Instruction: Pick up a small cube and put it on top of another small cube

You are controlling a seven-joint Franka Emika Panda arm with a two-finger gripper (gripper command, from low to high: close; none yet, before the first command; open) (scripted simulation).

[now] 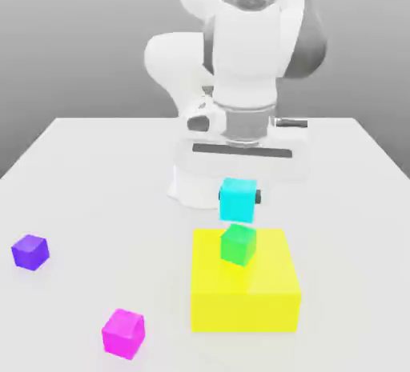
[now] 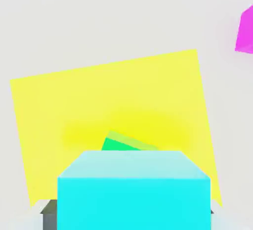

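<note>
**Cyan cube up, green cube just below**

My gripper (image 1: 239,200) is pinching the cyan cube (image 1: 238,199) between its fingers, near the middle of the exterior view, a little right of centre. The pick is done: the cube is off the table (image 1: 88,178) and hangs just above the green cube (image 1: 239,244), with a thin gap between them as far as I can judge.

The green cube sits on the yellow block (image 1: 264,290), towards that block's far edge, turned a bit askew. In the hand view the cyan cube (image 2: 133,192) fills the lower middle, and a sliver of the green cube (image 2: 121,143) peeks out past its far edge, with the yellow block (image 2: 148,90) spreading behind.

What is left, I think: line up over the green cube, lower until the two touch, let go, lift away. The alignment looks close but not exact.

No containers here. The purple cube (image 1: 30,251) lies at the left edge, the magenta cube (image 1: 123,333) at lower left, both well apart from the stack.
</note>
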